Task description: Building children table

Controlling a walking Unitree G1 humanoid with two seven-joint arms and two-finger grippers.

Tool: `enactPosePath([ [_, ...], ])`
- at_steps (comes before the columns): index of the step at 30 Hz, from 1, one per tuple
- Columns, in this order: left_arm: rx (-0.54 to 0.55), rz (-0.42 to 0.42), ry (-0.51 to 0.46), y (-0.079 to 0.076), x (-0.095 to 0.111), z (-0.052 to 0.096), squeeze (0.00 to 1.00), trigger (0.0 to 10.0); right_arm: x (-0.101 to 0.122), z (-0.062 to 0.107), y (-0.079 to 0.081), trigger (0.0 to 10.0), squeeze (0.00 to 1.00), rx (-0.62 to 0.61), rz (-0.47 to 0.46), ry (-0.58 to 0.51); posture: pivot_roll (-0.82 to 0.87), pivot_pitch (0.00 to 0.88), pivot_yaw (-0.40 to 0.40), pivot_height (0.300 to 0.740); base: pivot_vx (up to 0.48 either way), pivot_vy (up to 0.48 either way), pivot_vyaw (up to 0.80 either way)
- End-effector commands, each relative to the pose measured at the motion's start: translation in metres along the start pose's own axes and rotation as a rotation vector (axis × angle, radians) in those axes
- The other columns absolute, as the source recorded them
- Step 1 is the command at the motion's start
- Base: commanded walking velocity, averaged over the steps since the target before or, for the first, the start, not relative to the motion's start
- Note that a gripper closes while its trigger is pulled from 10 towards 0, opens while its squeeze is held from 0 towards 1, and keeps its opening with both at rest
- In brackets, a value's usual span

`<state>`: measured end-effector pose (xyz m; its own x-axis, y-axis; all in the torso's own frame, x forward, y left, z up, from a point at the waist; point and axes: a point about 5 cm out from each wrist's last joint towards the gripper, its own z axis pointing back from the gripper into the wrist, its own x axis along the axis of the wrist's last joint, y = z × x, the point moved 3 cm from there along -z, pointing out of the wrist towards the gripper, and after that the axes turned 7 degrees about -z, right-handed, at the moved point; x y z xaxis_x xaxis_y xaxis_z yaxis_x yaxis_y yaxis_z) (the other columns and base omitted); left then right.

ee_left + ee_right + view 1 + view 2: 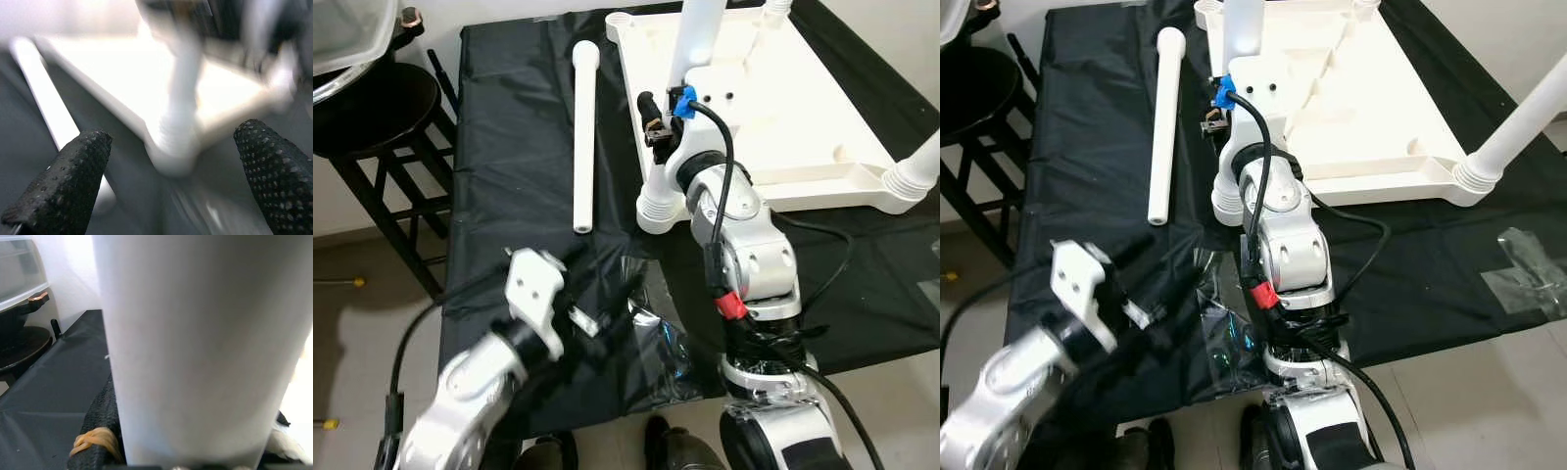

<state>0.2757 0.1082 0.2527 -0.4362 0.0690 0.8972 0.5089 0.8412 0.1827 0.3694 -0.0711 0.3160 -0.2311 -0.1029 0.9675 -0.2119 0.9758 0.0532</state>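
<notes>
**Upside-down kids' table, 1 leg gripped, 1 leg loose on the black sheet**

Everything gets placed relative to the white tabletop, which is flipped underside-up on a black sheet spread over a table.

Nearest the camera, well short of the tabletop's near edge, the left gripper is held low over the sheet, right by a crumpled bit of clear plastic wrap. Its 2 black fingers are seen spread wide apart with nothing between them.

At the tabletop's near-left corner, an upright white leg is seated in its ribbed socket. The right gripper is clamped around that leg, above the socket; in the right wrist view the leg's white tube is pressed right against the lens with a black finger against its side.

At the near-right corner, a 2nd leg is already stood in its socket.

Left of the tabletop, a loose white leg is laid flat on the sheet, roughly parallel to the tabletop's left edge, not touching it.

Farther left, off the sheet, a black stool can be made out.
</notes>
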Motion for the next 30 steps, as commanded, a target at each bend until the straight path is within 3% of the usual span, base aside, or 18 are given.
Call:
enactPosePath([
  [1,0.034,0.034,-0.052,0.017,0.015,-0.004,0.00,10.0,-0.053,0.004,-0.013,10.0,0.00,-0.056,0.000,0.229,0.02,0.282,-0.023,0.740,0.000,0.000,0.00],
  [4,0.035,0.033,-0.101,0.025,0.029,-0.012,0.00,10.0,-0.053,0.003,-0.012,10.0,0.00,-0.055,0.001,0.229,0.02,0.281,-0.024,0.740,0.000,0.000,0.00],
  [6,-0.045,0.022,-0.208,0.033,0.062,-0.030,0.00,10.0,-0.052,0.003,-0.008,10.0,0.00,-0.040,-0.002,0.229,0.03,0.279,-0.026,0.740,0.000,0.000,0.00],
  [9,-0.086,0.018,-0.242,0.032,0.073,-0.036,0.00,10.0,-0.051,0.002,-0.007,10.0,0.00,-0.035,-0.003,0.228,0.03,0.279,-0.026,0.740,0.000,0.000,0.00],
  [10,-0.188,0.043,-0.294,0.024,0.089,-0.045,0.00,10.0,-0.051,0.002,-0.006,10.0,0.00,-0.027,-0.006,0.228,0.03,0.279,-0.028,0.740,0.000,0.000,0.00],
  [11,-0.188,0.043,-0.294,0.024,0.089,-0.045,0.00,10.0,-0.051,0.002,-0.006,10.0,0.00,-0.027,-0.006,0.228,0.03,0.279,-0.028,0.740,0.000,0.000,0.00],
  [14,-0.424,0.121,-0.385,0.004,0.117,-0.059,0.00,10.0,-0.052,0.002,-0.002,10.0,0.00,-0.010,-0.010,0.233,0.03,0.277,-0.029,0.740,0.000,0.000,0.00],
  [20,-0.578,0.070,-0.382,-0.009,0.131,-0.075,0.00,10.0,-0.055,0.003,0.002,10.0,0.00,0.011,-0.005,0.243,0.03,0.276,-0.032,0.740,0.000,0.000,0.00],
  [23,-0.669,0.020,-0.367,-0.017,0.144,-0.090,0.00,10.0,-0.057,0.003,0.005,10.0,0.00,0.027,0.001,0.250,0.04,0.275,-0.032,0.740,0.000,0.000,0.00],
  [27,-0.621,-0.041,-0.330,-0.014,0.148,-0.108,0.00,10.0,-0.056,0.002,0.008,10.0,0.00,0.040,-0.003,0.249,0.04,0.274,-0.027,0.740,0.000,0.000,0.00],
  [29,-0.525,-0.102,-0.294,0.000,0.150,-0.118,0.00,10.0,-0.055,0.002,0.011,10.0,0.00,0.051,-0.006,0.245,0.04,0.274,-0.026,0.740,0.000,0.000,0.00],
  [30,-0.525,-0.102,-0.294,0.000,0.150,-0.118,0.00,10.0,-0.055,0.002,0.011,10.0,0.00,0.051,-0.006,0.245,0.04,0.274,-0.026,0.740,0.000,0.000,0.00],
])
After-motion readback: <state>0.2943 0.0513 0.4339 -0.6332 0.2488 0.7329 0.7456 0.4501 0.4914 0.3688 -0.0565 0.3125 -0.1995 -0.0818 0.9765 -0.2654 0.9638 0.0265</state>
